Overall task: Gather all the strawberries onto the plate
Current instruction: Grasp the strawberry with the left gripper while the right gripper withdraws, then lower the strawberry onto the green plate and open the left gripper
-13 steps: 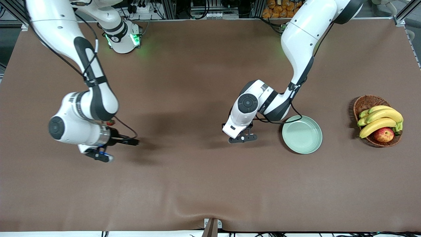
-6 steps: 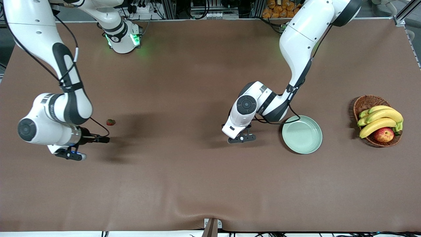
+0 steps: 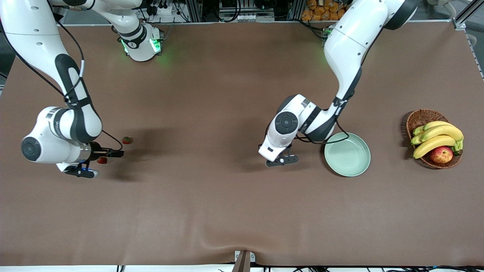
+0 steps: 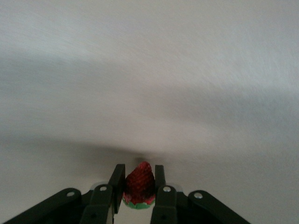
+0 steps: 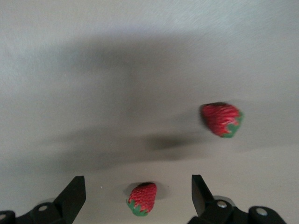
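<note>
- Your plate is empty, nothing delivered yet.
- Left gripper is pinching one strawberry beside the plate.
- Right gripper, wide open, hovers over two strawberries near the bench's right-arm end.

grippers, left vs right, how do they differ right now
The left gripper is shut on a strawberry, just beside the plate; the right gripper is open and holds nothing. The right gripper hangs over a loose strawberry on the table at its own end, with another strawberry lying nearby; no loose berries show near the left one. Both are black, two-fingered and point down at the table.
</note>
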Tool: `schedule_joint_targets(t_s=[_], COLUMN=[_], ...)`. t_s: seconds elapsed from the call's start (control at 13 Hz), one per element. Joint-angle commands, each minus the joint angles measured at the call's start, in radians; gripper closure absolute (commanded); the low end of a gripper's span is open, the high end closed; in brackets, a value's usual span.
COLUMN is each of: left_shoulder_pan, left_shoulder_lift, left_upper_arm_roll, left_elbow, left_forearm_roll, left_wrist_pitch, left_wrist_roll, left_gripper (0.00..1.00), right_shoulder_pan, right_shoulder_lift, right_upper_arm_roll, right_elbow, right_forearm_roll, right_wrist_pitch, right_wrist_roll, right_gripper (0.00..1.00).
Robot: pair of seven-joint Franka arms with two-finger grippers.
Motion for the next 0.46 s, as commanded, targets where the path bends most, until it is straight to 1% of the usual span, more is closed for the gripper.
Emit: schedule_joint_targets(t_s=[0.0, 0.15, 0.38], left_shoulder_pan=[0.064, 0.126, 0.231], left_shoulder_lift=[-0.124, -0.158, -0.164], left_upper_arm_roll=[-0.002, -0.002, 0.000], left_elbow=[-0.025, -0.027, -0.062], left_forearm_roll=[0.025, 0.027, 0.037], left_wrist_pitch=[-0.134, -0.211, -0.219], left_wrist_roll=[-0.022, 0.029, 0.134], left_gripper=[1.00, 1.00, 1.00], right_shoulder_pan=[0.022, 0.039, 0.039], right_shoulder_lift=[0.017, 0.020, 0.026], right_upper_arm_roll=[0.002, -0.004, -0.005], right_elbow=[-0.033, -0.058, -0.087], right_forearm_roll=[-0.026, -0.026, -0.026], right_wrist_pitch=[0.011, 0.008, 0.003], right_wrist_roll=[0.006, 0.006, 0.001], right_gripper=[0.00, 0.00, 0.00])
